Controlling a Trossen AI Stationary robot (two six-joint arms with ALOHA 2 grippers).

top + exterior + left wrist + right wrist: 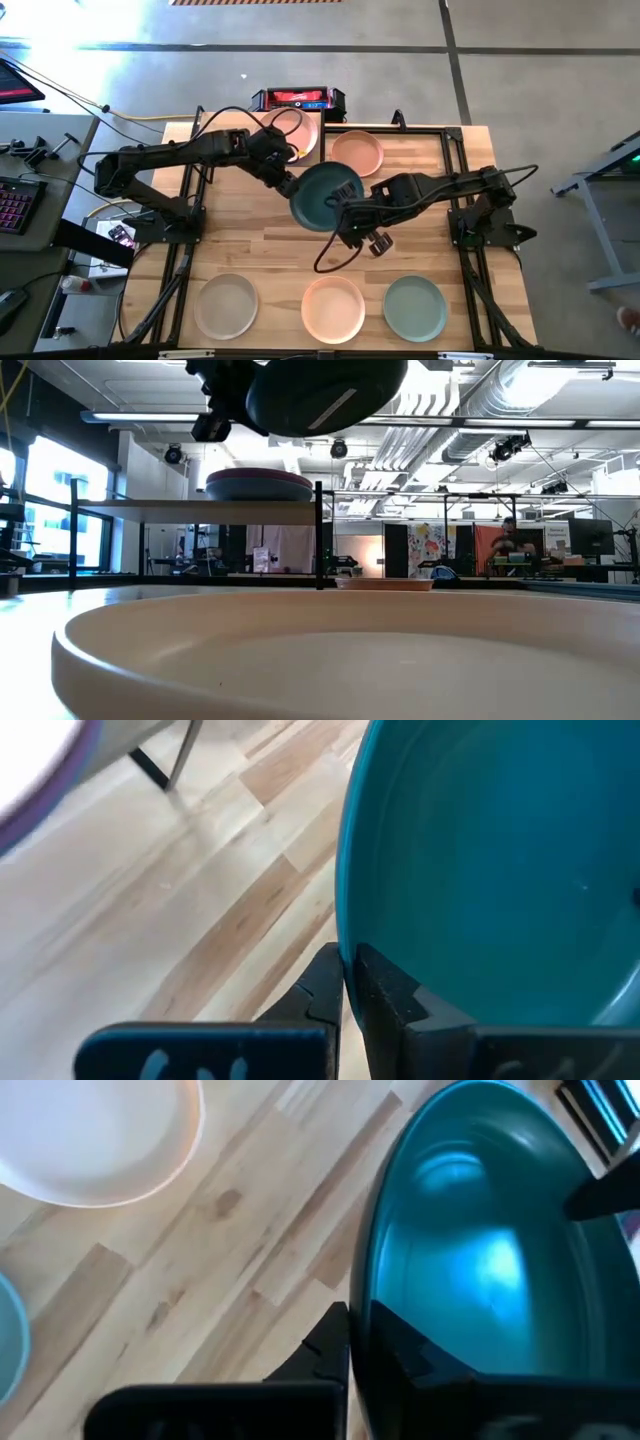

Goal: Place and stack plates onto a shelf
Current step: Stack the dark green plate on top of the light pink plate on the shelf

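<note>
A dark teal plate hangs in the air over the table's middle, held between both arms; in the low view the dark teal plate shows high up, above shelf level. My left gripper is shut on its left rim, my right gripper on its near right rim. The shelf stands at the table's far side and carries a stack of plates, blue-grey below and pale pink on top. A peach plate lies flat on the table beside the shelf. My left gripper pinches the teal plate's raised rim between its two fingers, one finger on the plate's inside and one on its outside, coming from the table's left. The plate is lifted clear and tilted. My right gripper pinches the rim on the other side the same way, one finger inside the plate and one outside, coming from the table's right and near side. The plate hangs clear of the table between the two grippers.
Along the near edge lie a beige plate, a peach plate and a sage green plate. A red and black box sits beyond the far edge. Bare wood lies under the held plate.
</note>
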